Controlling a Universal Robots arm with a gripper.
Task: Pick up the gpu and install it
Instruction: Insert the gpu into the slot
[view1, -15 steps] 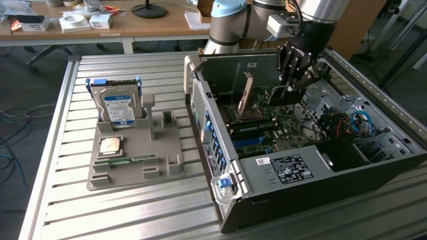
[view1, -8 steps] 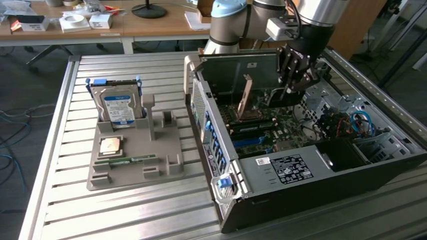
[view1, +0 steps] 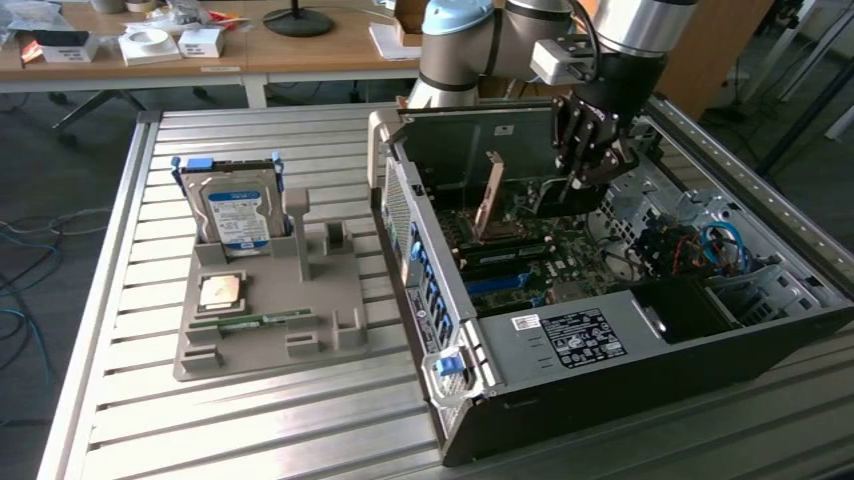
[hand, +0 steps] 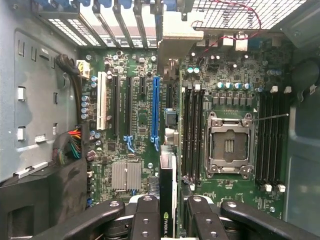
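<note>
I have the tool (view1: 577, 195) down inside the open computer case (view1: 667, 330), which lies on its side on the slatted worktop (view1: 134, 420). In the wrist view the tool (hand: 170, 202) is clenched on the gpu (hand: 168, 170), with 1 finger on each side of the card's thin edge and a green logo showing between them. The pick-up half of the job looks done to me: the gpu (view1: 491, 195) is off the worktop and stands upright in the case, dark face toward the exterior camera, its lower end close to the motherboard (hand: 135, 125). In the wrist view the card runs edge-on along the row of expansion slots, just beside the blue slot (hand: 155, 110), and its pale metal bracket (hand: 175, 42) sits up against the slotted rear wall of the case. I cannot tell whether the connector edge has entered a slot or only hovers over it, since the card's own body hides that line. I therefore judge the install as under way and not finished. On the exterior view's left, the grey holder (view1: 267, 310) carries the hard drive (view1: 240, 215) and a small chip (view1: 220, 292), well apart from the tool.
</note>
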